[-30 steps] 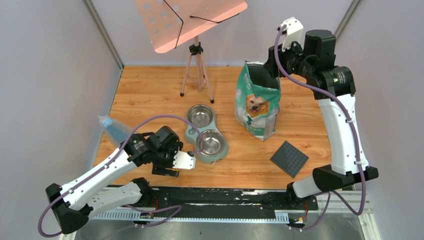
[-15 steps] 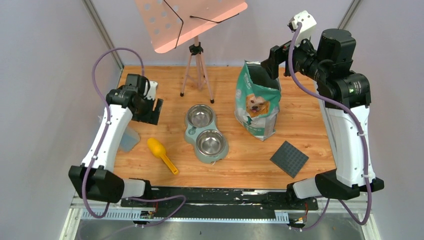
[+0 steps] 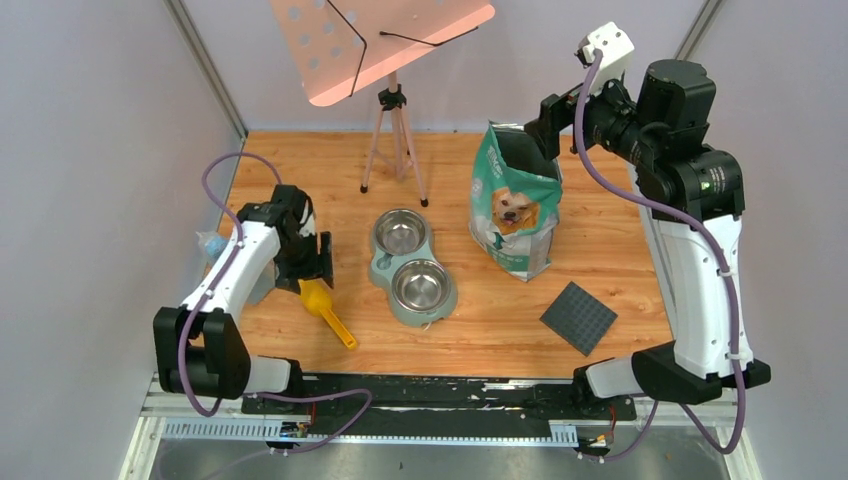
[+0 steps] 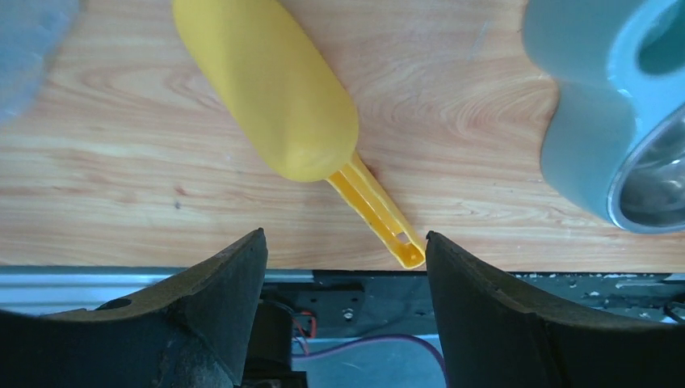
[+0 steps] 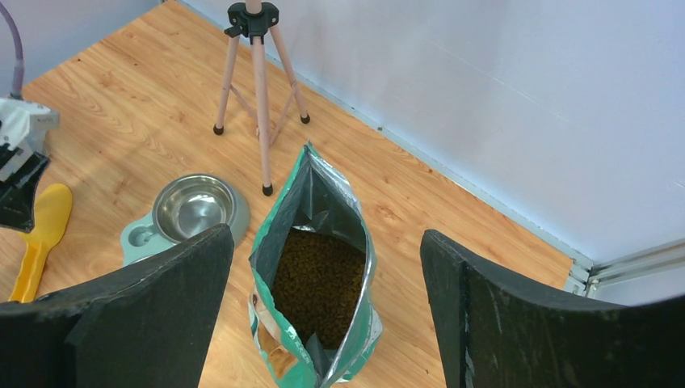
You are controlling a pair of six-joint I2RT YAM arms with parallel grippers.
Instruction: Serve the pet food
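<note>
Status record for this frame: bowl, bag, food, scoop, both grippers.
double bowl: both steel bowls empty
bag: upright, top open, right of double bowl
pet food: inside the bag, none served
yellow scoop: lying left of double bowl, unheld
left gripper: open, over yellow scoop
right gripper: open, above bag mouth

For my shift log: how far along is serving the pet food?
Done: bag open, pet food visible inside. In hand: nothing held; left gripper open over the yellow scoop, right gripper open above the bag. Left: scooping, and filling the empty bowls.
</note>
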